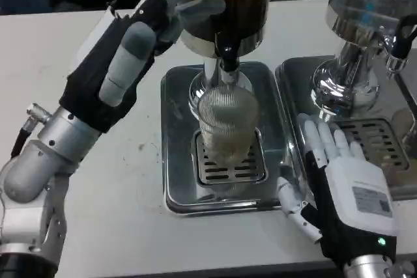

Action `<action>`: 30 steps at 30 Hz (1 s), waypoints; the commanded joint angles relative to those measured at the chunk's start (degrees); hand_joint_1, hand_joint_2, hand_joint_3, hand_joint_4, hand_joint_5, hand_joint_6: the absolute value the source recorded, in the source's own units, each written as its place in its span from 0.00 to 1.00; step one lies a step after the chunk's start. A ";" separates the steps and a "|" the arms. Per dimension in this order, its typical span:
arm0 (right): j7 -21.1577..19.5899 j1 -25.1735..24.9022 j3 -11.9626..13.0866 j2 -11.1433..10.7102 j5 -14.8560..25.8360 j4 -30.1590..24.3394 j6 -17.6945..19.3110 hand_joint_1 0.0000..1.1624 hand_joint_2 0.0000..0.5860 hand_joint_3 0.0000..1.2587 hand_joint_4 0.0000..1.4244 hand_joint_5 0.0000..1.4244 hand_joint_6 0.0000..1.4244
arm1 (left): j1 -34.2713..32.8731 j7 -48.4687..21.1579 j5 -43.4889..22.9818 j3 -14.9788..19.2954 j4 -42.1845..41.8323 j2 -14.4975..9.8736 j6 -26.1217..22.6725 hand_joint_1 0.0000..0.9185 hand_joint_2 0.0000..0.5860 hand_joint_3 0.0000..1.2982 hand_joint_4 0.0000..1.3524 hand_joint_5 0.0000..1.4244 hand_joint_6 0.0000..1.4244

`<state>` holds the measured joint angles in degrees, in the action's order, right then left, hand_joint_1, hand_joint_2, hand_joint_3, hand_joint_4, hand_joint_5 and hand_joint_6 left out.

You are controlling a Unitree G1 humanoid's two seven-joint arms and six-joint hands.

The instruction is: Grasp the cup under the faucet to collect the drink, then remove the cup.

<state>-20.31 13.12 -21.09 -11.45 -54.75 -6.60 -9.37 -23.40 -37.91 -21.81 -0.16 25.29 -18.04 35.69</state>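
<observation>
A ribbed clear cup [227, 125] stands upright on the drip grate [232, 168] of a steel tray [177, 161], right under the black faucet [227, 56] of a dark drink dispenser [225, 4]. My left hand [130, 50] is raised at the upper left, its fingers reaching to the dispenser body beside the faucet, holding nothing. My right hand [342, 187] is held up and open, palm toward the cup, just right of the tray, a short gap from the cup.
A second chrome dispenser [355, 50] with its own tray and grate [381, 141] stands at the right, behind my right hand. Bare white table [130, 187] stretches left of the tray and along the front edge.
</observation>
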 commanded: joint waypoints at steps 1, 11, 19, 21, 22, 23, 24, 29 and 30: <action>-1.26 0.38 0.35 0.33 0.52 -0.22 0.20 0.04 0.83 0.00 0.00 0.00 0.00 | -1.96 -1.57 2.15 0.08 2.39 1.34 -0.17 0.00 0.13 0.02 0.00 0.15 0.10; -1.57 0.72 0.42 0.67 0.42 -0.41 -0.13 0.04 0.82 0.00 0.00 0.00 0.00 | -4.11 -2.81 6.31 -0.61 6.12 3.44 1.76 0.00 0.13 0.03 0.00 0.16 0.11; -1.31 0.72 0.60 0.76 0.74 -0.37 0.12 0.04 0.82 0.00 0.00 0.00 0.00 | -0.85 -1.71 9.46 -1.93 0.76 4.29 4.77 0.00 0.14 0.08 0.03 0.19 0.15; -1.30 0.59 0.62 0.74 0.85 -0.37 0.27 0.04 0.82 0.00 0.00 0.00 0.00 | -0.04 -1.36 10.45 -2.30 -0.13 4.29 5.15 0.00 0.14 0.09 0.04 0.20 0.15; -1.28 0.57 0.63 0.70 0.86 -0.39 0.29 0.04 0.82 0.00 0.00 0.00 0.00 | 0.37 -0.91 11.27 -2.45 -0.77 4.14 5.67 0.00 0.14 0.09 0.04 0.20 0.15; -1.19 0.58 0.71 0.63 0.95 -0.45 0.28 0.04 0.82 0.00 0.00 0.00 0.00 | 0.80 -0.35 12.09 -2.56 -1.46 4.03 6.23 0.00 0.14 0.09 0.04 0.20 0.16; -1.10 0.61 0.79 0.56 1.01 -0.51 0.26 0.04 0.82 0.00 0.00 0.00 0.00 | 1.10 0.10 12.69 -2.64 -1.97 3.97 6.55 0.00 0.14 0.09 0.04 0.20 0.16; -0.90 0.53 1.23 0.46 1.69 -0.60 0.28 0.04 0.82 0.00 0.00 0.00 0.00 | 2.54 1.65 15.29 -3.51 -2.19 3.56 7.15 0.00 0.14 0.11 0.05 0.21 0.17; -0.87 0.48 1.21 0.45 1.73 -0.61 0.25 0.04 0.82 0.00 0.00 0.00 0.00 | 2.67 1.85 15.44 -3.68 -2.14 3.44 7.21 0.00 0.14 0.12 0.05 0.21 0.17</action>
<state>-20.82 13.77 -20.47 -10.85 -53.45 -6.67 -9.38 -22.08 -35.54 -8.20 -2.67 23.57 -14.09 41.92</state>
